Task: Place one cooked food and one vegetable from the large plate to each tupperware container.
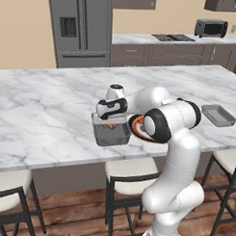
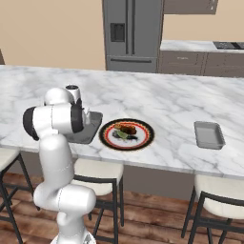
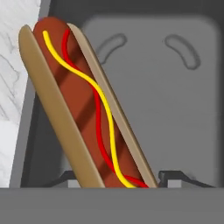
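Now hot dog (image 3: 92, 113) is held above larger tray (image 3: 175, 109), jaws flanking it.

Hot dog (image 3: 89, 113): tan bun, red-brown sausage, wavy yellow and red lines. Trays (image 1: 112, 134) (image 2: 209, 135): dark grey. Large plate (image 2: 127, 134): dark rim, red-orange ring, white centre. Counter (image 2: 157, 102): white marble, grey-veined.

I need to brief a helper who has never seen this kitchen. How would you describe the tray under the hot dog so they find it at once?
On the long marble island, look along the near edge with the stools. Left of the large plate sits a shallow dark-grey tray, under the gripper. Unlike the smaller tray right of the plate, it has a gripped hot dog above it, striped with ketchup and mustard.
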